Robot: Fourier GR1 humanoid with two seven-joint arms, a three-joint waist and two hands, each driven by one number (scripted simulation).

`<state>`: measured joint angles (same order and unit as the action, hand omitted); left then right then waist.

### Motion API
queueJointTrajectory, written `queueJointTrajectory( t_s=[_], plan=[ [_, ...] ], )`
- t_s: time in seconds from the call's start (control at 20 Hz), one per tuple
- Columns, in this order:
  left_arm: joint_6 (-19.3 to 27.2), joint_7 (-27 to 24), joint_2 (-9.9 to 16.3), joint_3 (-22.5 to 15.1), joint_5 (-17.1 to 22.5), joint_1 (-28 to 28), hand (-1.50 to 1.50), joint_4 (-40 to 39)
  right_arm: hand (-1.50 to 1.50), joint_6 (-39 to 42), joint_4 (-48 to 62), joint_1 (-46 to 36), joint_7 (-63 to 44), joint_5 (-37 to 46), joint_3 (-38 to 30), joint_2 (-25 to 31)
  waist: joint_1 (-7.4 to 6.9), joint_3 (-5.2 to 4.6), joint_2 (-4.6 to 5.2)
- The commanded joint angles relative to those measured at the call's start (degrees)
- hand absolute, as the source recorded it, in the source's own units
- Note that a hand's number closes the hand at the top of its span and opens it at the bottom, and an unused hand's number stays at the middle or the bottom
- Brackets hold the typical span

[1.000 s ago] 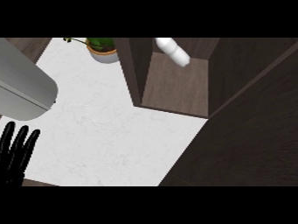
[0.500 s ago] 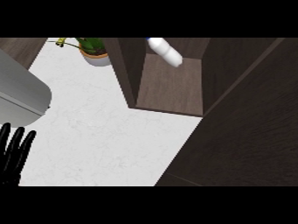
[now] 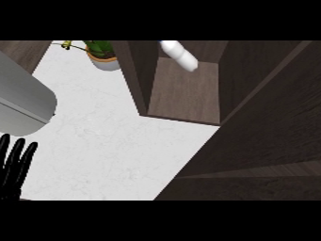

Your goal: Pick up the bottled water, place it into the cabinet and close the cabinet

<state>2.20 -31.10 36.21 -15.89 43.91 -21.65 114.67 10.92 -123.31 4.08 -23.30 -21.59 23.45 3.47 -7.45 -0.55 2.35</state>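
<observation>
Look at the bottled water point(image 3: 180, 54): it lies tilted inside the open cabinet point(image 3: 186, 92), near the back, and its top end is cut off by the edge of the view. You can read no label or writing on it. Since half a second ago, the bottle, the cabinet and the potted plant point(image 3: 101, 54) have barely moved in the view. The plant stands on the white counter point(image 3: 114, 150), just left of the cabinet's side wall. The big dark door point(image 3: 274, 136) fills the right side. A grey forearm point(image 3: 13, 101) crosses the left. Your left hand point(image 3: 6, 164) rests at the lower left, fingers straight and spread, holding nothing. Your right hand is hidden.
</observation>
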Motion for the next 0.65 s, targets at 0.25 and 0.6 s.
queueJointTrajectory(
  t_s=[0.25,0.6],
  plan=[
    [-2.5,-0.1,0.3,0.9,1.1,0.2,-1.50,-2.0,1.50,-20.2,23.7,-27.2,0.3,-1.5,-7.1,-3.4,-1.06,0.30,-0.43],
    [-1.6,0.7,-0.1,0.8,0.7,-0.1,-1.50,-1.3,1.50,-24.5,47.2,-48.9,3.8,-6.6,-12.3,-3.5,0.01,0.51,-0.90]
  ],
)
